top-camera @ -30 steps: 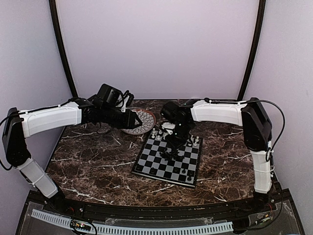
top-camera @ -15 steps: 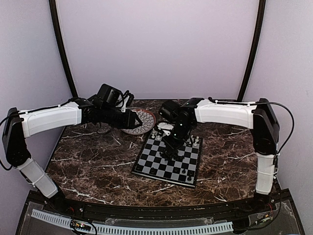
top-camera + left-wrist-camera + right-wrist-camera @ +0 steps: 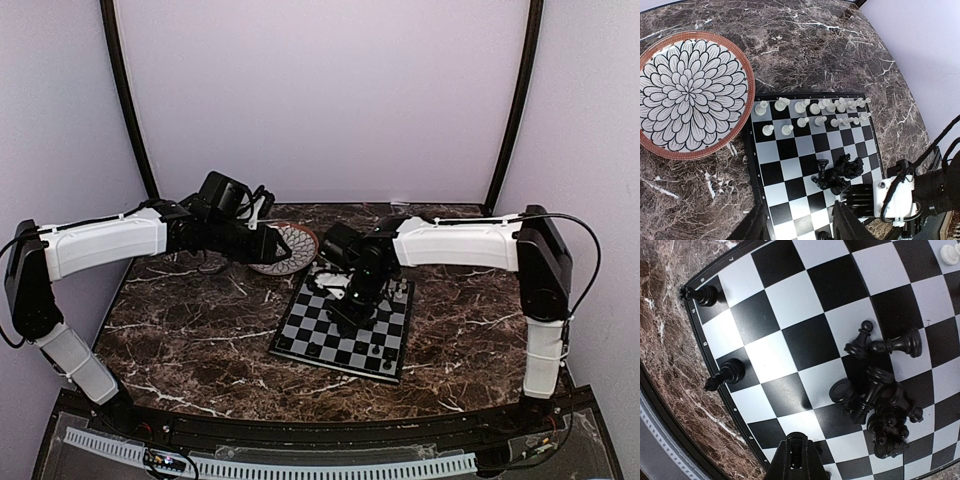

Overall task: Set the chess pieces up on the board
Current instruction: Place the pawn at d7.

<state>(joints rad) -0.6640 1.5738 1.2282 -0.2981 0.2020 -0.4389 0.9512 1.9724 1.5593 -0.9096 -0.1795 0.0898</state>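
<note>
Sorting out black's side looks like the step you're on. The board (image 3: pixel 345 322) sits on the marble surface (image 3: pixel 190 330) just beside the flower-pattern plate (image 3: pixel 692 95). The white pieces (image 3: pixel 812 112) stand in two rows along its far edge, so that half looks done to me. Black is the mess. Most of it lies in a heap (image 3: pixel 880 410) near the middle of the board, tipped over and piled on each other. I can only make out a couple of black pieces (image 3: pixel 726 375) standing at the near edge.

Your right claw (image 3: pixel 796 442) hangs over the board just beside that heap, closed on a black piece. Your left claw (image 3: pixel 802 225) is released with nothing between its fingers, hovering near the plate, beside the board.

Next move, I'd guess: set the black piece in the right claw down on its square. Then let go of it without nudging the rest. They're tiny and tangled, so go slow or you'll scatter the lot.
</note>
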